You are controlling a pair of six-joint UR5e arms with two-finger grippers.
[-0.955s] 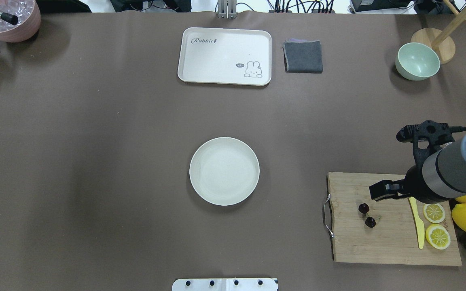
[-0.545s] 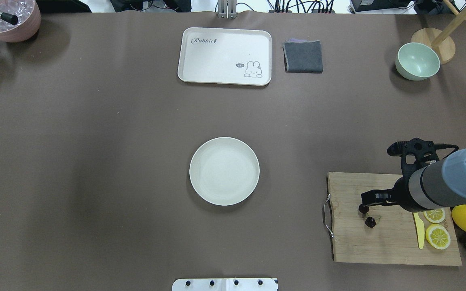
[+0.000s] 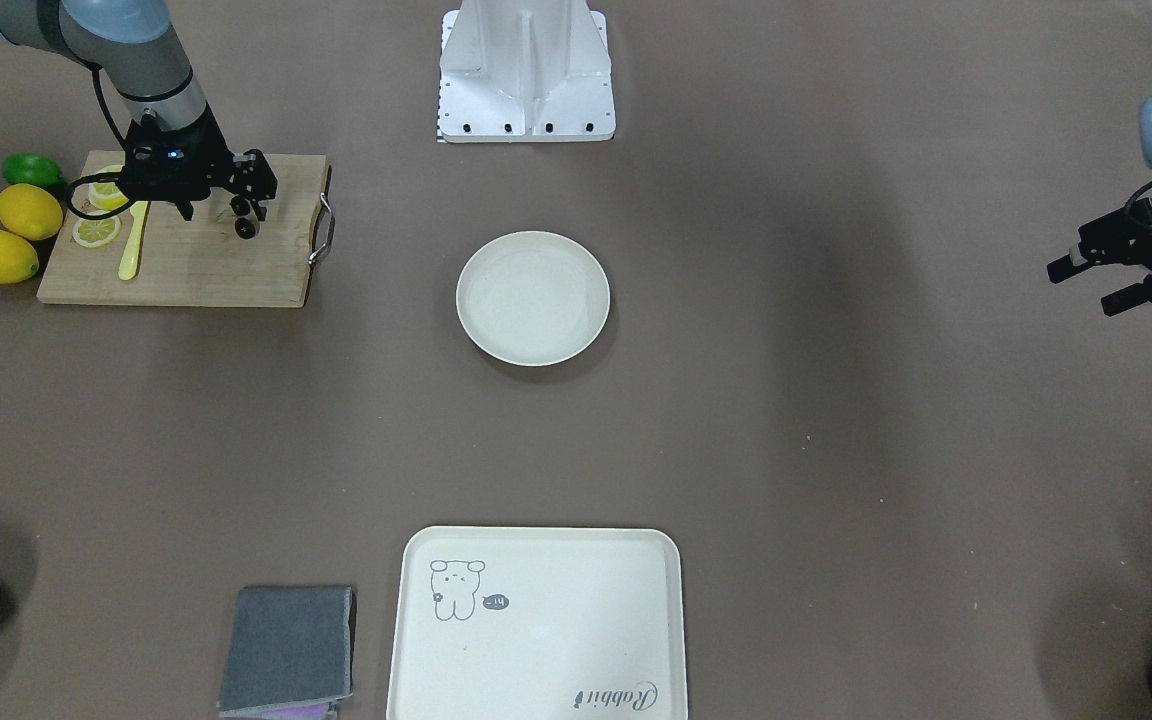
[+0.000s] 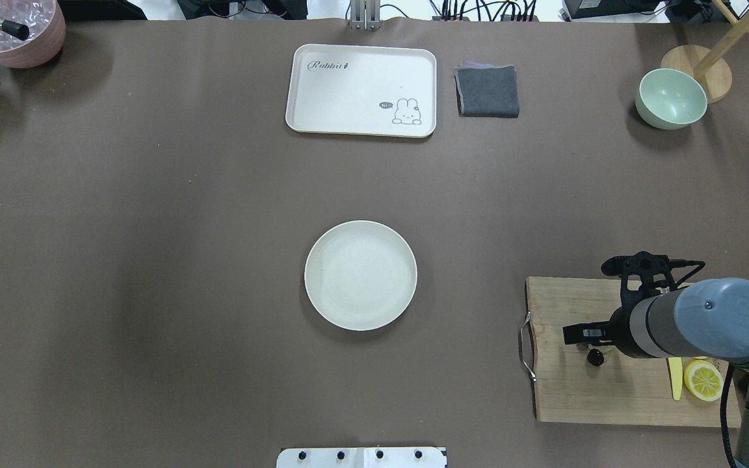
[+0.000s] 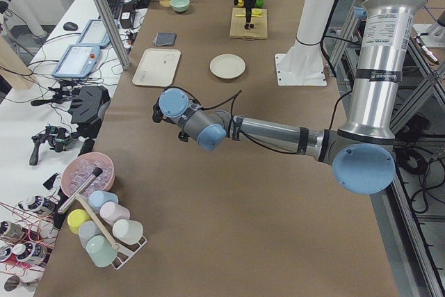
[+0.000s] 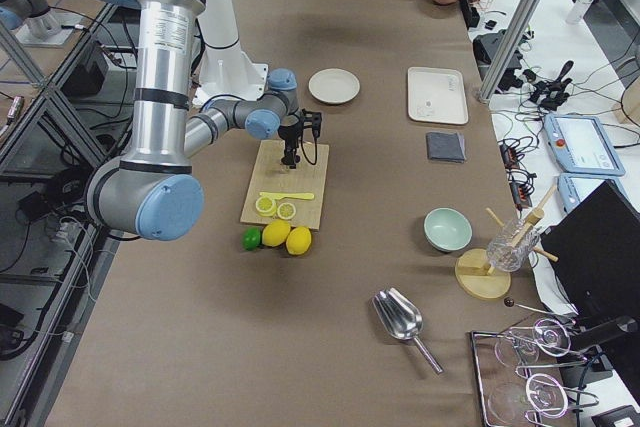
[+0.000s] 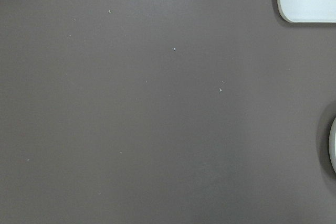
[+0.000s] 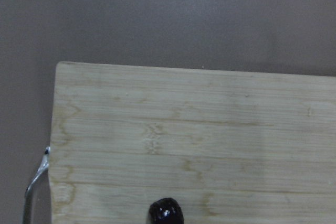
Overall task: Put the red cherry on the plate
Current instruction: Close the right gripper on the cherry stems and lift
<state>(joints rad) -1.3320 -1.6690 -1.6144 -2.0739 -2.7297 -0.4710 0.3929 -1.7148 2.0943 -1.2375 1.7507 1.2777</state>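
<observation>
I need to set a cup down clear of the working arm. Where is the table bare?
Widest bare stretch: left of the plate, out to the pink bowl. Also bare: between plate and tray, and between plate and board. Crowded: the board, where the right gripper hangs over the cherry.

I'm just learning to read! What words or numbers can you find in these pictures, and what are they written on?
"Rabbit": curly dark letters in one corner of the rectangular cream-white tray.
"hi~": in a tiny dark speech bubble beside the rabbit drawing on the same tray; so small that I am not sure of it.
Small lettering along the edge of the right arm, on its blue-grey joint cap: too small to read.
</observation>
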